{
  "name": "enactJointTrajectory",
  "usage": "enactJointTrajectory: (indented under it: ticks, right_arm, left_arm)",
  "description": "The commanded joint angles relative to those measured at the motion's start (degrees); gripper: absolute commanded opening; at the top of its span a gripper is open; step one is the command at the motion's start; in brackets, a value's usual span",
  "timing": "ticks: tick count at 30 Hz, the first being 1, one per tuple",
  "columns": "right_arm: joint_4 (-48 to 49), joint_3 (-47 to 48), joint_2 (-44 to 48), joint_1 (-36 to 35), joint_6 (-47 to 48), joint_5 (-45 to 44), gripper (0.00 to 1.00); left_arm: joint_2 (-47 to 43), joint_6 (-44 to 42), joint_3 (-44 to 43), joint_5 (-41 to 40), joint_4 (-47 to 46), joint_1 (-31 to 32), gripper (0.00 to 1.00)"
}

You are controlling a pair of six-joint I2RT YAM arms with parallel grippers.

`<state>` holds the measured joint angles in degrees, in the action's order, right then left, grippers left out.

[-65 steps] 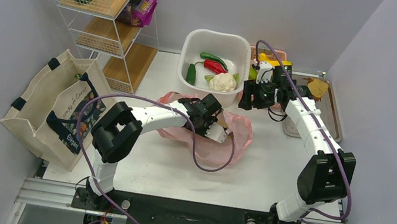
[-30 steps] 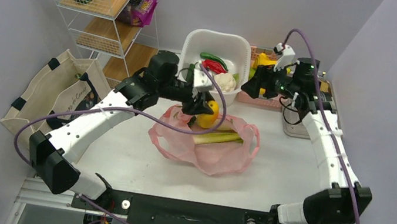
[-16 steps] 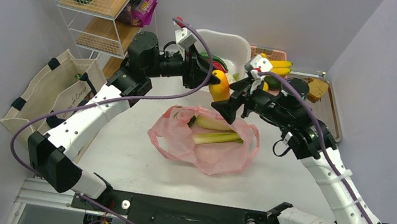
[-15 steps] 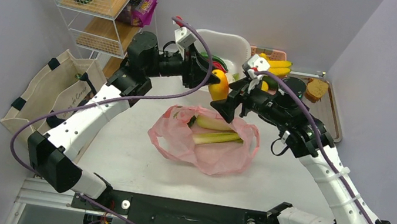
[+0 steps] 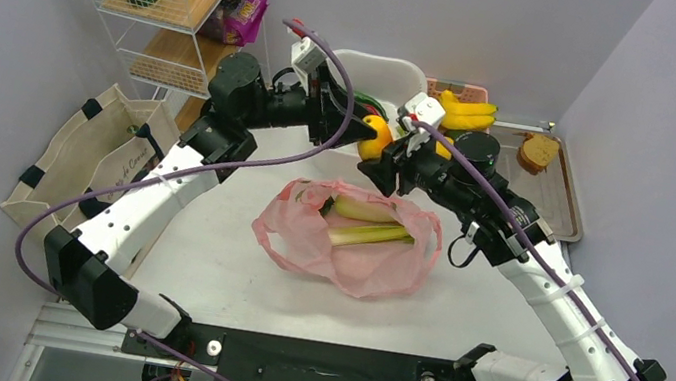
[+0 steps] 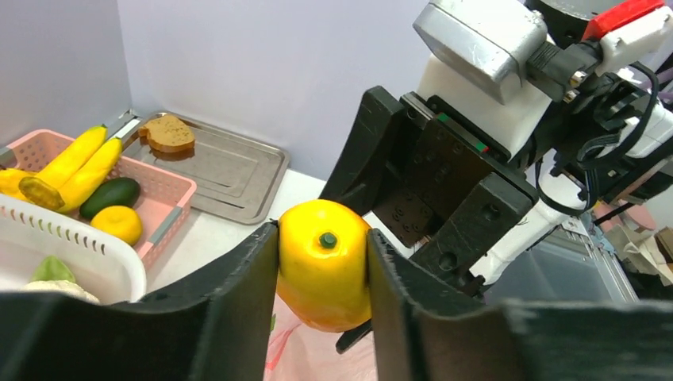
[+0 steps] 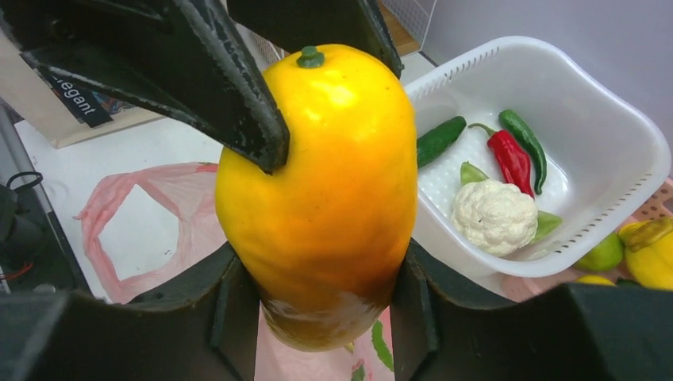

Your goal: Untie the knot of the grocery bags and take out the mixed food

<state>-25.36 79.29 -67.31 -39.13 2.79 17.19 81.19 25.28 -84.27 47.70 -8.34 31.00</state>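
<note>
Raised mid-air, left fingers (image 6: 226,309) and right fingers (image 7: 167,333) clamping orange fruit (image 5: 377,140)

Bright, even light falls from overhead, leaving only faint, soft shadows on the white bench (image 5: 220,274). In the right wrist view the orange fruit (image 7: 325,182) carries a pale glare patch near its stem. The black fingers (image 7: 119,333) along the bottom edge look dark and slightly soft.

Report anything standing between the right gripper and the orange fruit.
Nothing visible does: the fingers of the right gripper press the lower sides of the orange fruit, while the left gripper clamps its stem end.
</note>
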Motion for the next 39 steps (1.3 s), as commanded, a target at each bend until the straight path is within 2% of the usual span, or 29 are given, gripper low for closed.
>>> enactJointTrajectory:
  ticks: [1,3,7,9,10,13,17,22,26,33,36,39]
  right_arm:
    - [3.2,2.6,-0.4,4.0,-3.6,-2.2,0.20]
    - [2.3,3.3,-1.3,9.6,-6.9,0.0,0.15]
    - [-0.6,5.9,-5.1,21.1,-8.9,2.6,0.12]
    - [-1.1,6.6,-7.7,25.7,-8.6,2.9,0.12]
    - [-1.4,7.2,-9.8,28.1,-8.2,2.7,0.12]
    - [-1.7,9.4,-16.4,31.1,-5.0,0.6,0.14]
    - [-1.3,14.2,-25.3,33.3,-1.4,-2.4,0.16]
    - [-0.1,20.0,-34.7,35.0,-0.1,-4.3,0.17]
    - [-0.1,24.2,-41.5,35.3,0.0,-5.1,0.21]
    - [0.1,24.3,-46.2,35.5,0.8,-8.3,0.49]
    - [0.2,24.1,-46.0,35.9,0.5,-8.8,0.62]
    - [0.0,23.8,-45.0,36.4,0.3,-8.8,0.71]
  left_arm:
    - [-2.6,-1.0,-2.5,-2.1,2.0,-1.3,0.60]
    - [-3.2,-2.1,-2.4,-3.7,3.6,-3.3,0.68]
    - [-5.2,-6.6,-0.2,-4.3,6.3,-7.0,0.70]
    - [-6.2,-17.6,1.0,-4.9,11.4,-6.9,0.70]
    - [-7.0,-20.3,1.7,-4.9,12.8,-6.8,0.70]
    - [-8.0,-34.9,4.9,-6.9,19.8,-4.3,0.70]
    - [-8.2,-47.7,8.3,-12.7,27.1,1.1,0.69]
    - [-6.6,-57.5,11.5,-16.4,34.5,7.6,0.69]
    - [-4.2,-62.0,12.9,-17.7,35.6,10.3,0.67]
    - [4.3,-67.8,11.8,-20.3,37.9,14.1,0.52]
    - [7.7,-68.4,11.5,-22.1,37.8,15.6,0.51]
    - [9.9,-69.1,11.0,-23.4,37.5,16.5,0.50]
